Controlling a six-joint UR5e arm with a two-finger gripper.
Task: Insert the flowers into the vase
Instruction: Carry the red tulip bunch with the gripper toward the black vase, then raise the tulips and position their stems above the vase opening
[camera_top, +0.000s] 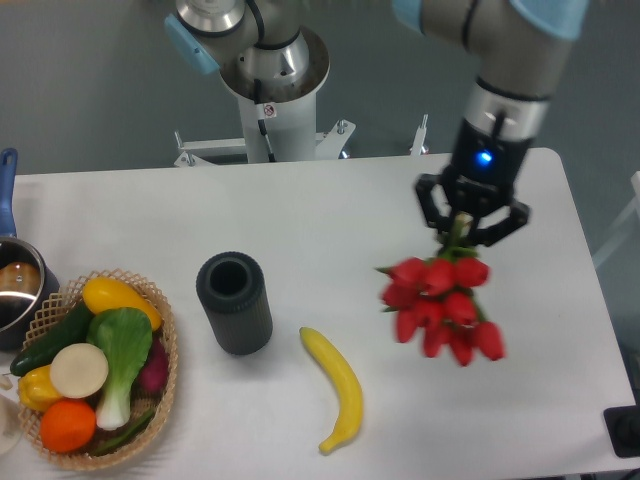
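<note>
The flowers (441, 305) are a bunch of red tulips with short green stems, hanging heads down at the right of the table. My gripper (462, 228) is shut on their green stems and holds them above the table surface. The vase (234, 302) is a dark grey-black cylinder with a round open mouth, standing upright left of centre, well to the left of the flowers and apart from the gripper.
A yellow banana (335, 388) lies between the vase and the flowers. A woven basket (166, 345) of vegetables stands at the front left. A metal pot (18, 290) with a blue handle sits at the left edge. The robot base (270, 75) stands behind the table.
</note>
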